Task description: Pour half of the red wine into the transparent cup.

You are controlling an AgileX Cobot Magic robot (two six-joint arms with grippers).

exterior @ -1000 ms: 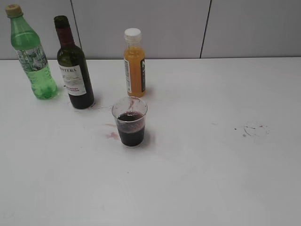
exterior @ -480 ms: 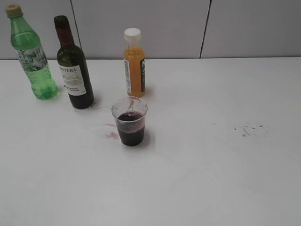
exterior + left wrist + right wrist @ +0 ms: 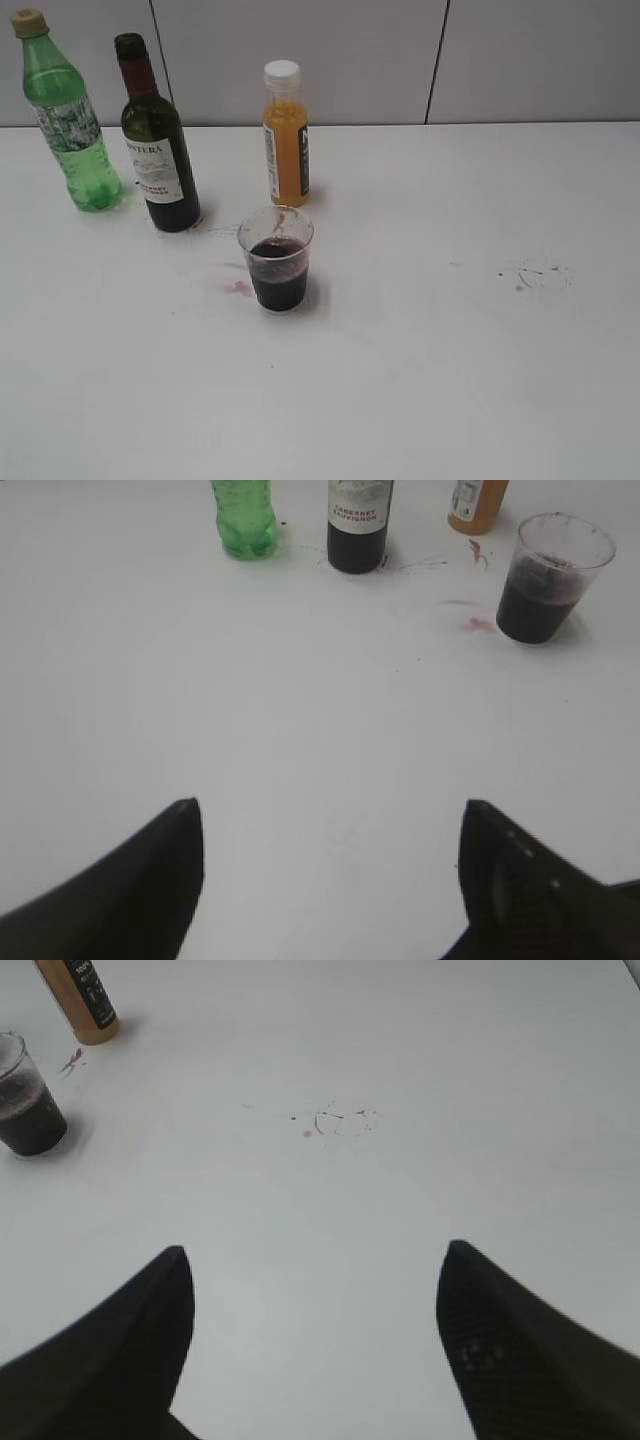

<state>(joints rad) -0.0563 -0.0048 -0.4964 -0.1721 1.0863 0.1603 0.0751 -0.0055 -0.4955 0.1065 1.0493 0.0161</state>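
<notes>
Red wine [image 3: 278,275], dark purple liquid, fills small clear tapered plastic cup [image 3: 276,232] past half, mid white bench [image 3: 450,380]. Dark glass bottle [image 3: 160,150] upright behind-left; likely heavy, smooth, slippery — grip at body.

Left wrist: left gripper [image 3: 330,870] jaws apart, empty, well short of cup.

Right wrist: right gripper [image 3: 312,1330] jaws apart, empty.

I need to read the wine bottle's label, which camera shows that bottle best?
The exterior view: the whole wine bottle stands there, neck to base, label facing out. The left wrist view catches only its lower label and base. The right wrist view misses it entirely.
</notes>
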